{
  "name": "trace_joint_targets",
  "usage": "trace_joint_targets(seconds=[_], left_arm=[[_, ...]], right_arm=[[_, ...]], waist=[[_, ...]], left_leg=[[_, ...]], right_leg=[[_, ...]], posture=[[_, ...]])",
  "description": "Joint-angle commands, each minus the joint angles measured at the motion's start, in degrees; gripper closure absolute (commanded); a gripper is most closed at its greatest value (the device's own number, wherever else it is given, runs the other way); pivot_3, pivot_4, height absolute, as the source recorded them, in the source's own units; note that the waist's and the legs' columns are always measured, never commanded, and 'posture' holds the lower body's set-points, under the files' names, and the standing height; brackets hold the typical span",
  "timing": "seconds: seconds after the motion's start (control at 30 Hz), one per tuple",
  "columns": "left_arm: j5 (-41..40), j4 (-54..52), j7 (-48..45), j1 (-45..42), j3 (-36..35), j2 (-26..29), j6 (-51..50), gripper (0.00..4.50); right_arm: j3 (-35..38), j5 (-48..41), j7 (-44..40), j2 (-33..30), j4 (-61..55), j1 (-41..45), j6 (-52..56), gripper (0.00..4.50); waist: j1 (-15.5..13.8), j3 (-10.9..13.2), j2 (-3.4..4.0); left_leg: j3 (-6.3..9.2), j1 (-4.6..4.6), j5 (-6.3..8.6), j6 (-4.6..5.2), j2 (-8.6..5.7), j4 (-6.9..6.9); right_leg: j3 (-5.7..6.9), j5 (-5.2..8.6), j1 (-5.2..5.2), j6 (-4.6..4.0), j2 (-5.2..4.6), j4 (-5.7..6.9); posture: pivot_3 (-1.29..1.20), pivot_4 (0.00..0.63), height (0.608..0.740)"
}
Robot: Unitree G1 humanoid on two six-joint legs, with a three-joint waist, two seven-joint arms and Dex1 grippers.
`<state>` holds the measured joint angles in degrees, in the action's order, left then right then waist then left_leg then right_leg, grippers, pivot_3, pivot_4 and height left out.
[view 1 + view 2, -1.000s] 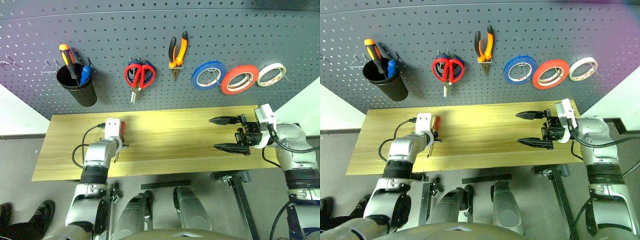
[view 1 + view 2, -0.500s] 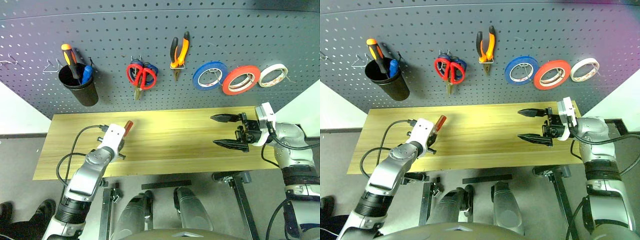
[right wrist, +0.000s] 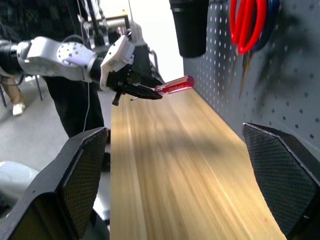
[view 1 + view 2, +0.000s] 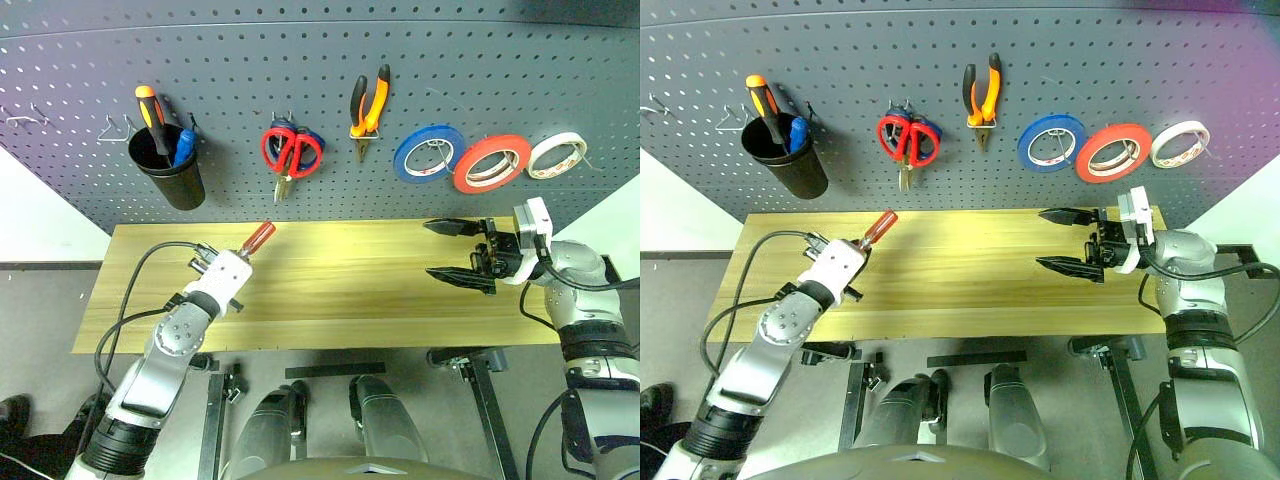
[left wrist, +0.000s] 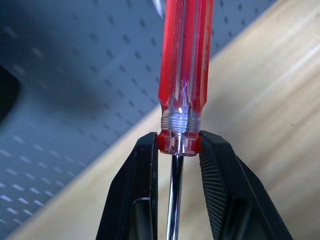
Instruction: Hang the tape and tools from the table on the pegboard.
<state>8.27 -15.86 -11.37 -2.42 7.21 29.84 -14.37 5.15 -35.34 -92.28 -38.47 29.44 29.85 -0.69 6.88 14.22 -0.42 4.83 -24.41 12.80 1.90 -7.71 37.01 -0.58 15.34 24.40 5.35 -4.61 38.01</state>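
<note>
My left gripper (image 4: 243, 258) is shut on the slim red-handled screwdriver (image 4: 261, 236), which it holds above the left part of the table (image 4: 350, 290). The handle tilts up toward the pegboard (image 4: 500, 60). In the left wrist view the black fingers (image 5: 140, 190) pinch the handle's clear base (image 5: 179, 142), and the steel shaft runs back between them. My right gripper (image 4: 430, 248) hovers open over the table's right end, pointing left, with nothing in it. The red tape (image 4: 463, 178), the pliers (image 4: 360, 128) and the red scissors (image 4: 290, 150) hang on the pegboard.
A black cup (image 4: 175, 180) on the pegboard holds an orange and a blue screwdriver. A blue tape roll (image 4: 400, 165) and a white one (image 4: 537, 163) flank the red one. Blue scissors hang behind the red pair. Bare wire hooks (image 4: 115, 130) sit at the upper left.
My left gripper has risen from the tabletop with the screwdriver and rolled, swinging the red handle up toward the pegboard. The right gripper has stayed put, open.
</note>
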Motion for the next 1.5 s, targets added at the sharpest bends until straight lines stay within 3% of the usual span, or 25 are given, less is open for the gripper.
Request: trace_joint_targets(seconds=[0.03, 0.33, 0.67, 1.03, 1.27, 1.5], left_arm=[[0.21, -3.91, -0.23, 0.31, -3.49, 0.45, 6.3, 3.66], [0.39, -6.55, -1.48, -2.41, -8.62, 1.24, 13.55, 3.66], [-1.79, -9.43, -4.19, -12.7, -12.52, 1.75, 11.93, 3.66], [-6.0, -4.56, -5.2, -22.39, -17.0, 1.56, 10.8, 3.66], [-14.96, -0.45, -5.78, -24.52, -21.94, -1.03, 11.9, 3.66], [-18.15, 6.49, -5.84, -25.18, -24.96, -0.79, 14.32, 3.66]], right_arm=[[0.33, -3.5, -0.22, 0.06, 0.34, 1.7, -0.25, 0.0], [-0.02, -5.98, -0.22, 0.69, 3.06, 3.28, -0.82, 0.0], [0.01, -5.76, -0.22, 1.2, 5.42, 4.77, -1.55, 0.0], [-0.24, -5.15, -0.22, 0.94, 6.29, 5.02, -2.23, 0.0], [-0.08, -5.17, -0.22, 0.15, 5.89, 4.65, -1.82, 0.0], [-0.2, -5.09, -0.22, -0.82, 5.19, 3.8, -1.19, 0.0]], waist=[[0.02, -0.28, 0.08], [0.09, -1.87, 0.28], [0.23, -3.6, 0.4], [0.51, -4.56, 0.64], [0.59, -4.76, 0.63], [0.63, -4.8, 0.64]], left_leg=[[-0.01, 0.0, 0.0, 0.0, 0.0, 0.01], [-0.03, 0.0, -0.03, 0.05, 0.0, 0.04], [-0.03, 0.02, -0.05, 0.03, 0.0, 0.17], [-0.03, 0.05, -0.08, 0.03, 0.0, 0.19], [-0.03, 0.05, -0.09, 0.03, 0.0, 0.26], [-0.03, 0.06, -0.09, 0.03, 0.0, 0.3]], right_leg=[[0.0, 0.0, 0.0, 0.0, 0.0, 0.0], [0.0, -0.02, -0.01, 0.04, 0.05, 0.03], [-0.01, -0.11, -0.07, 0.1, 0.09, 0.06], [-0.05, -0.12, -0.08, 0.09, 0.12, 0.12], [-0.06, -0.13, -0.09, 0.1, 0.12, 0.14], [-0.07, -0.15, -0.1, 0.1, 0.12, 0.16]], posture=[[-0.24, 0.143, 0.74], [-0.23, 0.107, 0.74], [-0.22, 0.09, 0.74], [-0.23, 0.088, 0.74], [-0.24, 0.093, 0.74], [-0.24, 0.107, 0.74]])
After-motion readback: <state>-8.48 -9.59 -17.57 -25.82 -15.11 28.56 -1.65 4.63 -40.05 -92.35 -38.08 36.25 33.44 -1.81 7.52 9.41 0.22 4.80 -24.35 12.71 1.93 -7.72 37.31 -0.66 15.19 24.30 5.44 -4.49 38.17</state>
